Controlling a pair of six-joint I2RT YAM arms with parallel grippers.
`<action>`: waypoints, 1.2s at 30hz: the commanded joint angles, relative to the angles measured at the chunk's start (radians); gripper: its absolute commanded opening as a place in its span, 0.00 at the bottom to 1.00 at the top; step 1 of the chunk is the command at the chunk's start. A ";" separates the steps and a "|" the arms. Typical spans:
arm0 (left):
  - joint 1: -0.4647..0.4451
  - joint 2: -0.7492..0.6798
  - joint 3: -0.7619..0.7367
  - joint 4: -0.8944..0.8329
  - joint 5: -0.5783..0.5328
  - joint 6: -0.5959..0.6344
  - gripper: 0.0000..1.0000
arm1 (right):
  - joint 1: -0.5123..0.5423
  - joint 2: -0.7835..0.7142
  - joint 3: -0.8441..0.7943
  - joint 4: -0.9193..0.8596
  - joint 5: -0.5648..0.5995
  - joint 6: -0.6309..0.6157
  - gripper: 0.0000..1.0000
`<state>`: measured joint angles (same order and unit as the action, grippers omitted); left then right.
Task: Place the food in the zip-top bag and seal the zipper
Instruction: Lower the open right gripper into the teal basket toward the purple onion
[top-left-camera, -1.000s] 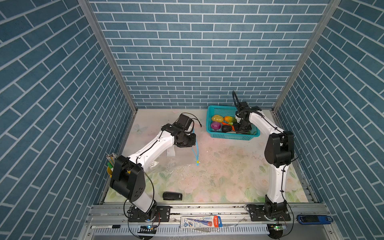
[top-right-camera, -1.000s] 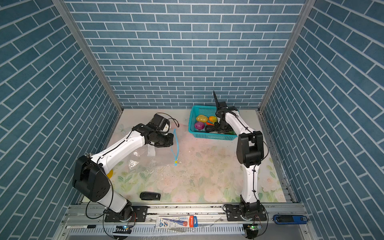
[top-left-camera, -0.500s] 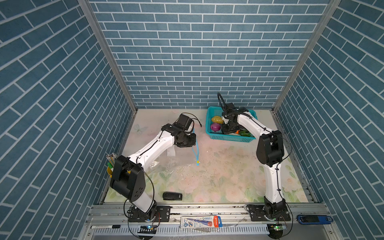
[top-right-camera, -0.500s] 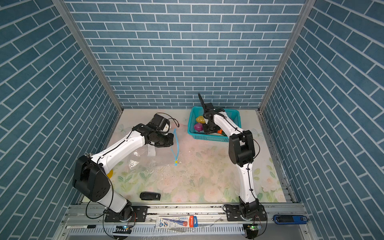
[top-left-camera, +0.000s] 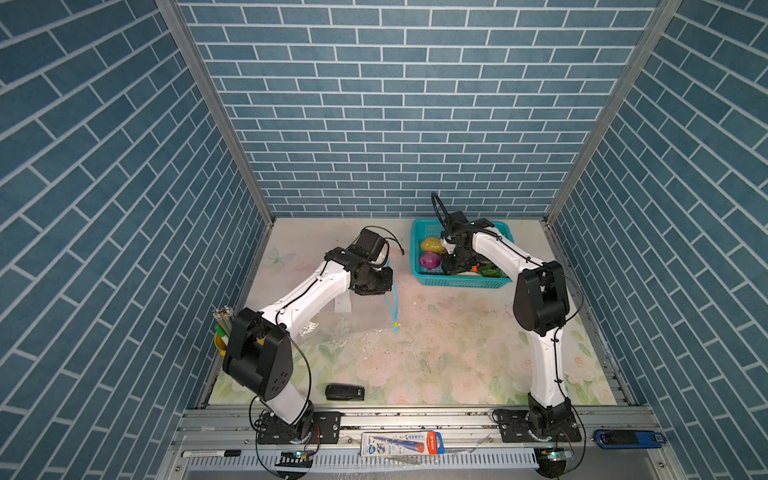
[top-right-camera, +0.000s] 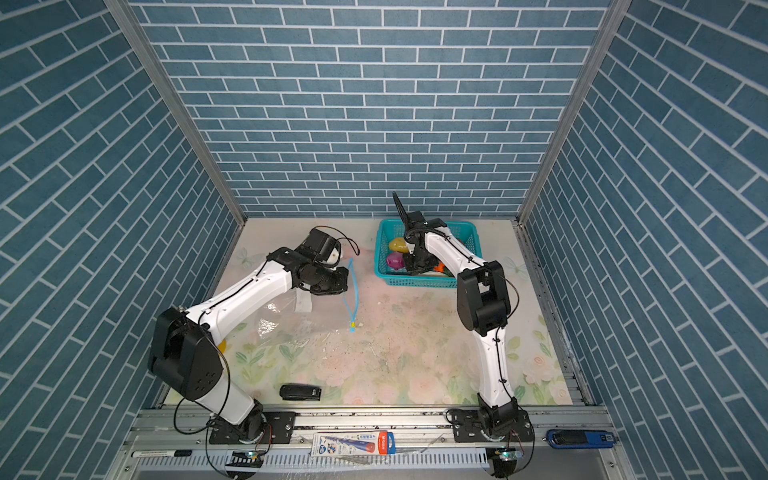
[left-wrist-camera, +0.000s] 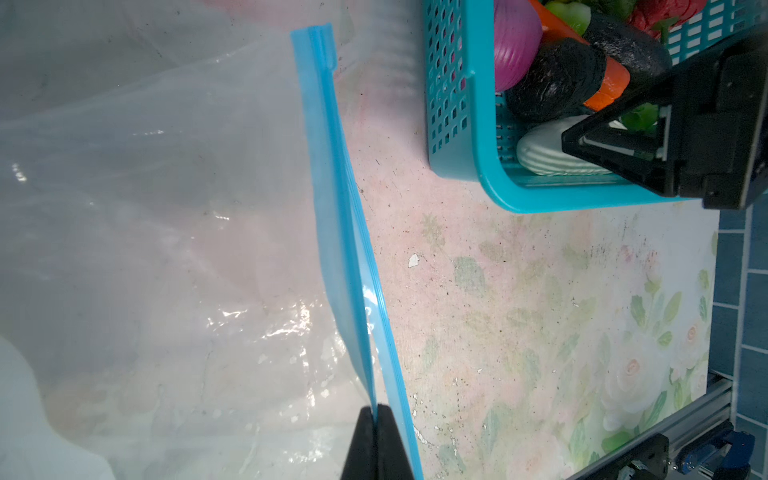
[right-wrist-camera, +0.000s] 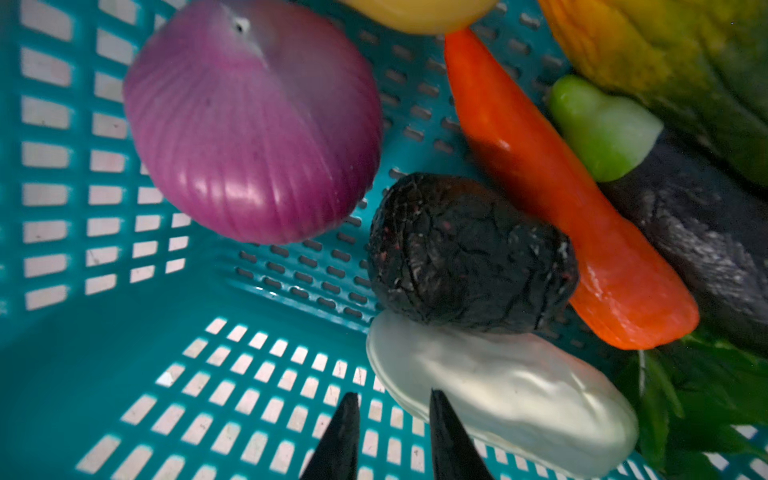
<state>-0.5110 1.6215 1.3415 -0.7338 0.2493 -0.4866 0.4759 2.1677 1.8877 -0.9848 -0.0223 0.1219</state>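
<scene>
Food (top-left-camera: 430, 245) is piled in the teal basket (right-wrist-camera: 104, 353): a purple onion (right-wrist-camera: 253, 133), a dark lump (right-wrist-camera: 465, 253), an orange carrot (right-wrist-camera: 561, 208) and a white piece (right-wrist-camera: 519, 395). The right gripper (right-wrist-camera: 395, 419) is held inside the basket, jaws parted and empty, just beside the white piece. The left gripper (left-wrist-camera: 376, 415) is clamped on one lip of the zipper (left-wrist-camera: 332, 187). The zip-top bag (left-wrist-camera: 166, 208) is spread on the table beside the basket.

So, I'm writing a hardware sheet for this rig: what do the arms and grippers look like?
Both the left arm and right arm have glossy white links between bulky black joint housings, with thin black cables running along them. The left gripper and right gripper end in slim, black, tapered fingers. No markings are legible.
</scene>
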 joint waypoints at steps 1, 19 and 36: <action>-0.006 0.005 0.009 0.003 0.004 -0.004 0.00 | 0.015 -0.061 -0.051 -0.016 -0.010 -0.022 0.31; -0.020 0.017 -0.002 0.027 0.015 -0.017 0.00 | 0.013 -0.126 -0.040 0.150 -0.122 0.224 0.45; -0.021 0.012 0.019 0.014 0.024 -0.008 0.00 | 0.029 0.015 0.111 0.167 -0.104 0.236 0.66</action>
<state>-0.5247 1.6295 1.3415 -0.7181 0.2676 -0.5011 0.4931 2.1498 1.9461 -0.7929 -0.1173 0.3660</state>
